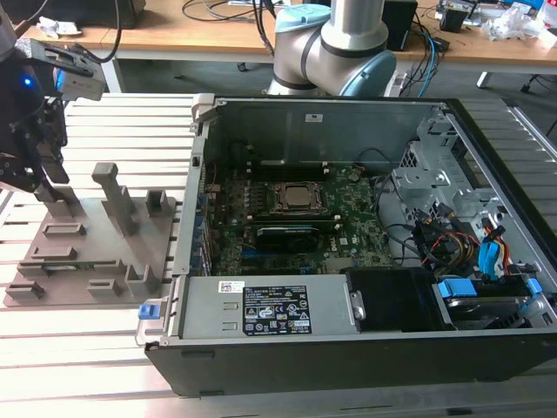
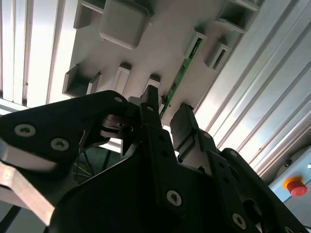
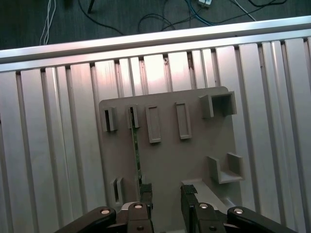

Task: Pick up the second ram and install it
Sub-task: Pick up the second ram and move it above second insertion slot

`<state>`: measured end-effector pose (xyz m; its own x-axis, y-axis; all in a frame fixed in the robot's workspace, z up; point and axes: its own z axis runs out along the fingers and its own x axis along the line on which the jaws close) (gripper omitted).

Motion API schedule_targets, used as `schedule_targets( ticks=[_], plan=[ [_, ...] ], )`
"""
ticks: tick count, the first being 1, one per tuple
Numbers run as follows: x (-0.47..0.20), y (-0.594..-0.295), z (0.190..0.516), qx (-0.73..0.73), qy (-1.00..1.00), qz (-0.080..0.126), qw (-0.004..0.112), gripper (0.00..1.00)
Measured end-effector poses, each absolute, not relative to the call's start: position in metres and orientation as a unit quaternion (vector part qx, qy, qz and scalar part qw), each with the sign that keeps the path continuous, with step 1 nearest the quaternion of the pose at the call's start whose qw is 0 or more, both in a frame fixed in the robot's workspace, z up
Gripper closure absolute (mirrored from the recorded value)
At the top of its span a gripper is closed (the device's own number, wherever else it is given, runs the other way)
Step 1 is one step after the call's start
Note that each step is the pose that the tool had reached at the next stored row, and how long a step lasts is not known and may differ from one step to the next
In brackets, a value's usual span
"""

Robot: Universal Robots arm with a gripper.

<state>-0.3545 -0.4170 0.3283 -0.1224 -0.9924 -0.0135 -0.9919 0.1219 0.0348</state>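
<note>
"While the open computer case (image 1: 348,322) sits well apart, why does the gripper (image 3: 167,191) hover over the grey holder plate (image 3: 194,155)?"

"The second ram (image 3: 136,150) stands on edge in that plate's slots, probably so it's easy to pinch. The fingers (image 3: 189,194) are spread apart and empty, near the stick's end."

First wrist view: ram (image 3: 136,150) edge-on, chips and label hidden; near end lost behind pincer (image 3: 166,190) finger (image 3: 146,194). Pincer body cut off by frame edge. Whether fingers touch ram: they do not. Arm (image 1: 348,35) cropped at exterior view's top.
</note>
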Motion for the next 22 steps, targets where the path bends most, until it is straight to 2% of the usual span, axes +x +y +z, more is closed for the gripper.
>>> schedule_targets(
  ticks=[22],
  plan=[
    [-0.354, -0.417, 0.298, 0.662, -0.749, -0.018, 0.006, 0.62]
  ],
)
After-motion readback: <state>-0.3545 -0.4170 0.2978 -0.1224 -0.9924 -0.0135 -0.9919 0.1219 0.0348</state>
